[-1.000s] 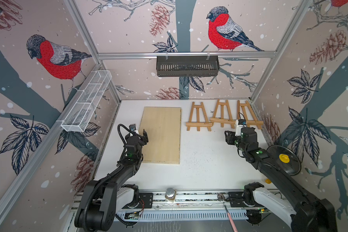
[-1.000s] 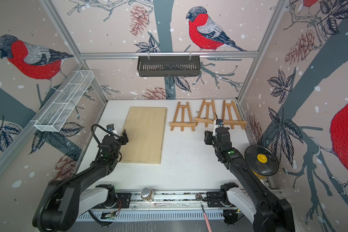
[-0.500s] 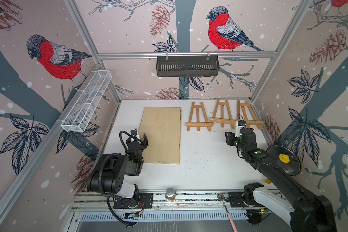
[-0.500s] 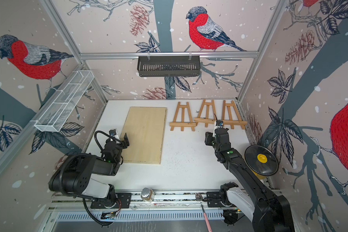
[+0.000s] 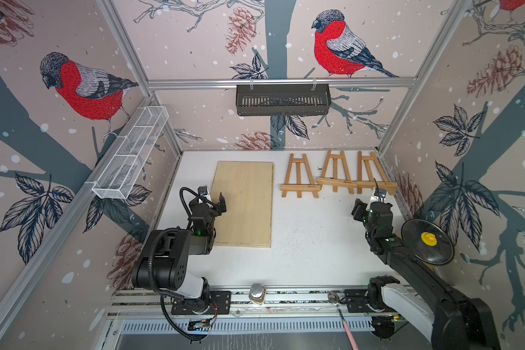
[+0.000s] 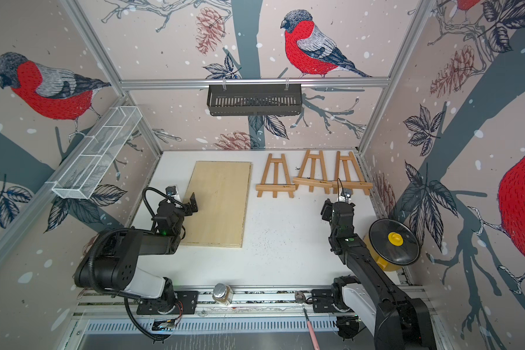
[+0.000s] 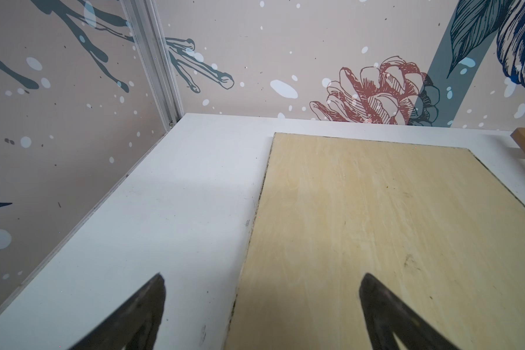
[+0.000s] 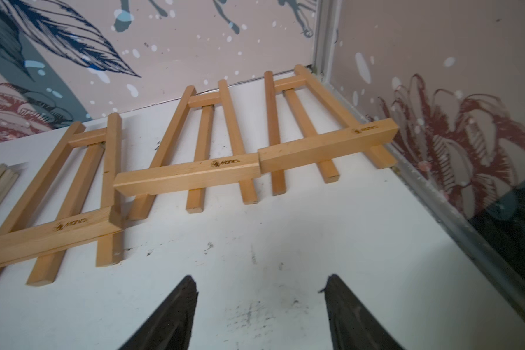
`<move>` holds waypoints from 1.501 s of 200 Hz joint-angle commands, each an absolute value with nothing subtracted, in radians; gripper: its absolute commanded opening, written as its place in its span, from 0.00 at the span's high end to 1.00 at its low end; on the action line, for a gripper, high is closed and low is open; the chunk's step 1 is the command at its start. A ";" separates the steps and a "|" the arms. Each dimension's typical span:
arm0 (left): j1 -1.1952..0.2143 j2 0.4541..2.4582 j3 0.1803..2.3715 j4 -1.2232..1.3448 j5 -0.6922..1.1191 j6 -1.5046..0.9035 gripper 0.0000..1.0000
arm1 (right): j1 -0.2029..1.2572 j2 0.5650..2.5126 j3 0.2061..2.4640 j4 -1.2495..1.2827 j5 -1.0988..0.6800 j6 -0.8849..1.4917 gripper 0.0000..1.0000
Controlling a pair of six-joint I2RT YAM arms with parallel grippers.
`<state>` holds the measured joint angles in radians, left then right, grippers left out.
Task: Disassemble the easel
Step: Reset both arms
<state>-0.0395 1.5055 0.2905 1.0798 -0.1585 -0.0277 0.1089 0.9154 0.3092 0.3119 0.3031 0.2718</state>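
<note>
My left end effector (image 7: 262, 281) is spread, empty, over the edge of the board (image 5: 243, 203), my right end effector (image 8: 261, 278) spread before three easels (image 8: 188, 177) lying flat beside the board; their ledges touch, so grabbing one may drag another.

Three wooden easels (image 5: 299, 187) (image 5: 335, 181) (image 5: 376, 184) and one plywood board (image 5: 244, 203) were counted on the surface (image 5: 315, 242). One jar (image 5: 256, 293), one spoon (image 5: 343, 317), one glass lid (image 5: 427, 241) and two wall baskets (image 5: 131, 151) (image 5: 282, 98) were also noted.

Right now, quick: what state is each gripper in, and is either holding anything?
Left gripper: open, jaws wide apart, holding nothing.
Right gripper: open, holding nothing.
</note>
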 commanded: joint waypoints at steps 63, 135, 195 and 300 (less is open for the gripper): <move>-0.037 1.500 0.295 1.089 -0.154 -0.034 0.02 | 0.003 0.641 -0.076 0.945 0.423 0.200 0.24; -0.037 1.500 0.294 1.089 -0.154 -0.034 0.02 | 0.011 1.094 -0.066 1.366 0.236 0.127 0.24; -0.037 1.500 0.295 1.089 -0.153 -0.035 0.02 | 0.121 1.456 0.033 1.532 0.199 -0.033 0.24; -0.038 1.500 0.296 1.090 -0.155 -0.035 0.02 | -0.011 1.507 0.251 1.168 0.074 0.081 0.01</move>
<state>-0.0395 1.5040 0.2905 1.0695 -0.1581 -0.0292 -0.0097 1.5162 0.2436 1.2179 0.0875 0.0574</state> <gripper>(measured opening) 0.982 0.991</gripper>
